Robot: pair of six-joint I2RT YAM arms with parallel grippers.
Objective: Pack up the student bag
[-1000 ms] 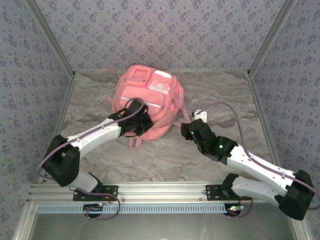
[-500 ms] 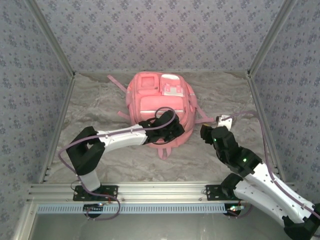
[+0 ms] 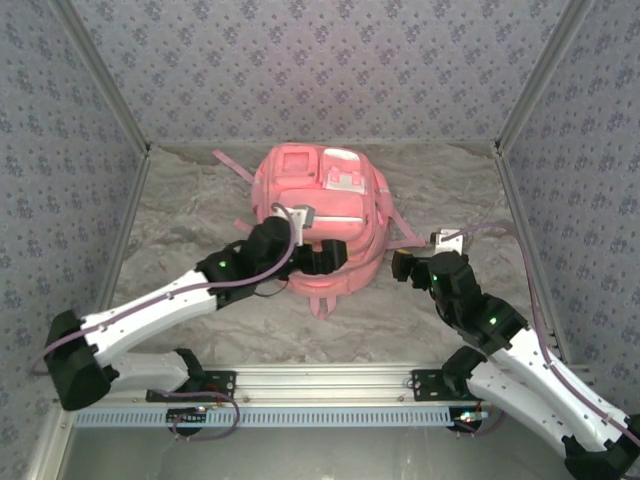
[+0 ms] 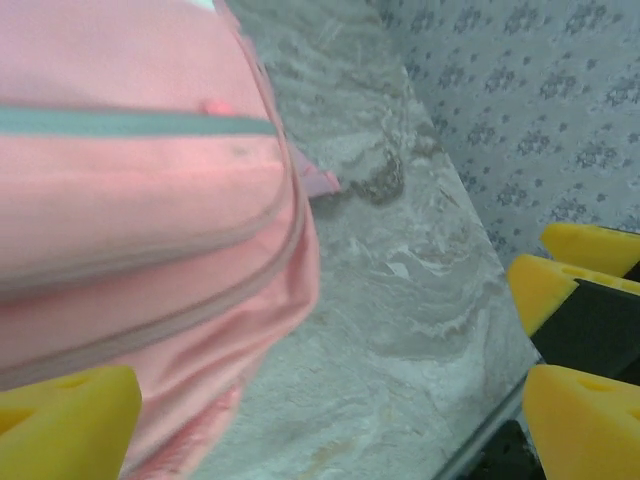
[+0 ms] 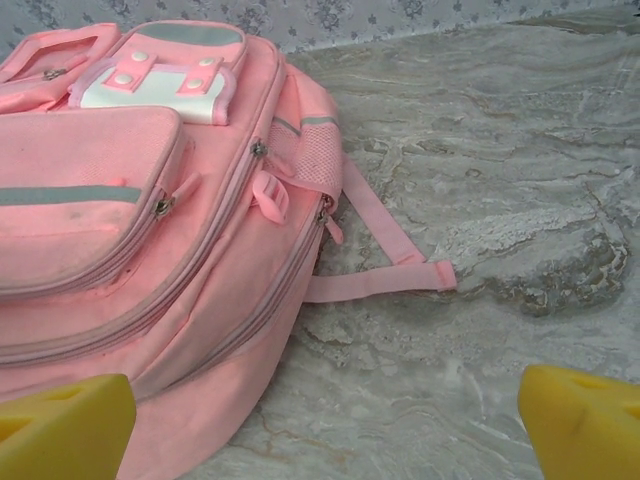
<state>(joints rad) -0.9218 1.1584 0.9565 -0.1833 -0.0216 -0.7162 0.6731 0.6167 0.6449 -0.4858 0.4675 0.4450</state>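
Note:
The student bag (image 3: 322, 200) is a large pink backpack lying flat mid-table, front pockets up and zippers shut. My left gripper (image 3: 328, 258) hovers over its near bottom edge, open, with nothing between its fingers. In the left wrist view the bag (image 4: 130, 200) is at the left, and my left gripper (image 4: 322, 430) spans the bag's edge and bare table. My right gripper (image 3: 404, 266) is held open above the table just right of the bag. In the right wrist view the bag (image 5: 150, 210) lies left of my right gripper (image 5: 325, 425), apart from it.
A pink shoulder strap (image 5: 385, 282) trails from the bag's right side across the marble tabletop (image 3: 450, 190). Another strap (image 3: 232, 165) lies at the far left. Patterned walls (image 3: 320, 60) close three sides. A metal rail (image 3: 320, 378) runs along the near edge.
The bag has slid right and slightly nearer. My left gripper has gone from shut to open, and its arm has swung low to the left. My right gripper has opened wider and drawn back right.

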